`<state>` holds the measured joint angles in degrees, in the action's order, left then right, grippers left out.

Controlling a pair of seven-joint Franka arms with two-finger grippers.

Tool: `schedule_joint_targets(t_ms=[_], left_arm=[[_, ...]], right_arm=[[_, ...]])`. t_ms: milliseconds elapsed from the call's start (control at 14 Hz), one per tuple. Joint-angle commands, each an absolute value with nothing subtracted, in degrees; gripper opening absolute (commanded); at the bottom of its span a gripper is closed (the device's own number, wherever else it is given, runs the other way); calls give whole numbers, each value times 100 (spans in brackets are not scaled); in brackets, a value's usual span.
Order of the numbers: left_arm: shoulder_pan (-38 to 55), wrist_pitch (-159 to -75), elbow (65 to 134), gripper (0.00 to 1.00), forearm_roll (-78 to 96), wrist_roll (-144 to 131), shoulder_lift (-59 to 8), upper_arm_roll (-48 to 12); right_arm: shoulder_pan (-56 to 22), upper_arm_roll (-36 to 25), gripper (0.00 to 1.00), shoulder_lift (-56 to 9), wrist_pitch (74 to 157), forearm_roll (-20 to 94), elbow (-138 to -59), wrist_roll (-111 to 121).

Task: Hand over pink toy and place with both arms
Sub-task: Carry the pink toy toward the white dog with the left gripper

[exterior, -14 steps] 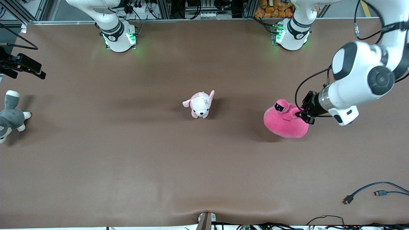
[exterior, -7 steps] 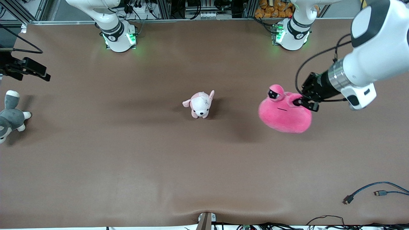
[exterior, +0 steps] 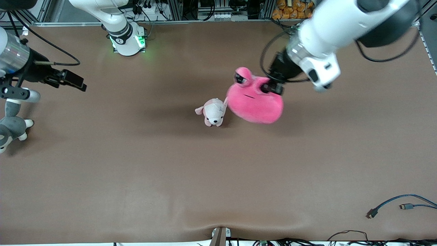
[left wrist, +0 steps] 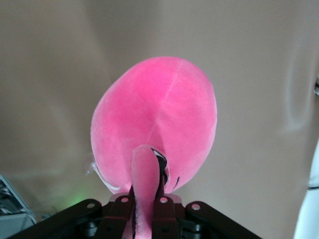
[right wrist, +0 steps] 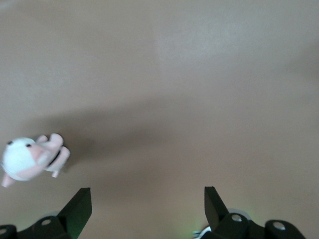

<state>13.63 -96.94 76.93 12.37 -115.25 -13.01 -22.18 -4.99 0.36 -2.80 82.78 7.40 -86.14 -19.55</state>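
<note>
altogether three plush toys point(exterior: 254, 100), two grippers point(exterior: 269, 87)

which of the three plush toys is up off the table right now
The pink toy, the big hot-pink blob, hangs from the left claw. The pale puppy plush and grey plush lie on the table.

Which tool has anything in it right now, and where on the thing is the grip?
The left tool is shut on the pink toy, pinching one bulging eye at its top, lifted over the table. The right tool is open and holds nothing.
</note>
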Motion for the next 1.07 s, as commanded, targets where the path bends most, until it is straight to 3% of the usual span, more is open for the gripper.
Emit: schedule_joint_targets(t_ms=[0, 498, 997], left_arm=[[1861, -10237, 7427, 0, 1283, -12485, -1546, -2154], [2600, -11916, 7418, 0, 1274, -15115, -1898, -2145], [2830, -12480, 7427, 0, 1274, -15601, -2092, -2153]], right_arm=[[-483, 18, 100, -597, 8218, 896, -8227, -2756], [-562, 18, 100, -721, 8262, 1519, -8174, -4199], [-1247, 26, 100, -729, 8762, 1978, -8174, -6228]])
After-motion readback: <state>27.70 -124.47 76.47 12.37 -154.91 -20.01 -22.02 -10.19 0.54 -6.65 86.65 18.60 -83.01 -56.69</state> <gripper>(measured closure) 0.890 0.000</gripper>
